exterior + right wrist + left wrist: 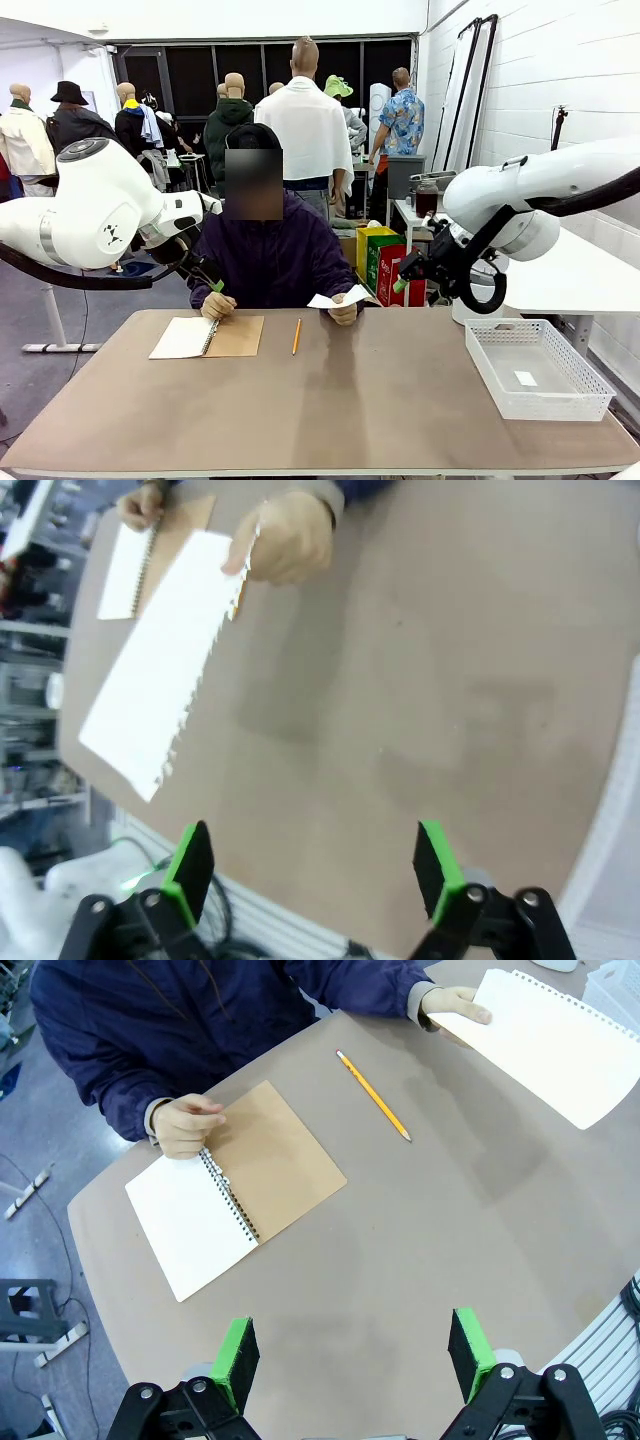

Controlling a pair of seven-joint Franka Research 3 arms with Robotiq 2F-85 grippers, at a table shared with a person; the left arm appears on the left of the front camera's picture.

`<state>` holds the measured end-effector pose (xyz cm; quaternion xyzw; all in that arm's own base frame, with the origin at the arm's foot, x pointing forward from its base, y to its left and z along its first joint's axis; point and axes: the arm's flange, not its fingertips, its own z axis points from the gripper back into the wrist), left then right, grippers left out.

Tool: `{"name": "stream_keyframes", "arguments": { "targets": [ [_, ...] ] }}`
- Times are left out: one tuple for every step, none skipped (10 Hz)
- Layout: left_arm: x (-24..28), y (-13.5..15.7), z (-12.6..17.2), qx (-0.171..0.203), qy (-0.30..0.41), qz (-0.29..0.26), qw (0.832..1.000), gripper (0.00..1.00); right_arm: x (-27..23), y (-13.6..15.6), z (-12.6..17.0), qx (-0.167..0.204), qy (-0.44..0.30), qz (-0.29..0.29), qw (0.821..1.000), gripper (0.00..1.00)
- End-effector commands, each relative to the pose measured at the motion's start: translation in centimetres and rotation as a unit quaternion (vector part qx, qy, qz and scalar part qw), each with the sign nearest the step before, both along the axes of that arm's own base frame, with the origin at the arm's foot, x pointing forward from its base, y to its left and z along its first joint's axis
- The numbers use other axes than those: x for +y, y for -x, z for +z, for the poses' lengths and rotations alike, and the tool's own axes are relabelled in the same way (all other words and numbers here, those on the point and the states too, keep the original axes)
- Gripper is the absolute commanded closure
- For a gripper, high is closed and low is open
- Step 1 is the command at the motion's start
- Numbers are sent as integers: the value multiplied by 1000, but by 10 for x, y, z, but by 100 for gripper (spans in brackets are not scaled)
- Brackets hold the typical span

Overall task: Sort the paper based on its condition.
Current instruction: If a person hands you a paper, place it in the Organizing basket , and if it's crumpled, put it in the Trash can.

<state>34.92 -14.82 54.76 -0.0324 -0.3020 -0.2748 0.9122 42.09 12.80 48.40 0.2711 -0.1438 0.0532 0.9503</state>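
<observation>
In the front view, a person sits at twelve o'clock of the worktop (350, 400) and holds one loose sheet of paper (338, 298) just above its far edge in one hand (344, 313). The other hand (215, 305) rests on an open spiral notebook (205, 337) at about ten o'clock. A pencil (296, 336) lies just beside the notebook, and a white mesh basket (590, 385) sits at four o'clock. The small white slip (525, 378) inside it may be a label or a scrap. Both arms hang raised, well apart from the sheet.

In the left wrist view, the left claw (353, 1355) stands wide open over bare worktop and holds nothing. The notebook lies at ten o'clock, the pencil at twelve, and the sheet at two, with its torn-hole edge uppermost.

In the right wrist view, the right claw (312, 870) is also spread fully and empty. The sheet slants from twelve towards nine o'clock, pinched at one corner by the person. This view is soft, but the sheet looks flat rather than creased.

We judge that sorting has not yet started and that the person is offering the sheet. The next move calls for reading its condition, then having a claw take a free edge clear of the fingers.

We count one loose sheet, one notebook, one pencil, one basket and two claws.
</observation>
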Motion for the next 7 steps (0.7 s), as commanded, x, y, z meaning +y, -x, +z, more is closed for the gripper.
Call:
{"name": "stream_keyframes", "arguments": {
  "targets": [
    [0,-1,0,1,0,-1,1000,0,1,-7,1,6,-3,-22,1000,0],
    [0,-1,0,1,0,-1,1000,0,0,0,0,0,0,0,1000,0],
    [0,-1,0,1,0,-1,1000,0,0,0,0,0,0,0,1000,0],
    [0,-1,0,1,0,-1,1000,0,0,0,0,0,0,0,1000,0],
    [0,-1,0,1,0,-1,1000,0,0,0,0,0,0,0,1000,0],
    [0,-1,0,1,0,-1,1000,0,1,-2,-1,4,2,-10,1000,0],
    [0,-1,0,1,0,-1,1000,0,1,-13,1,28,-56,-40,997,0]
  ]
}}
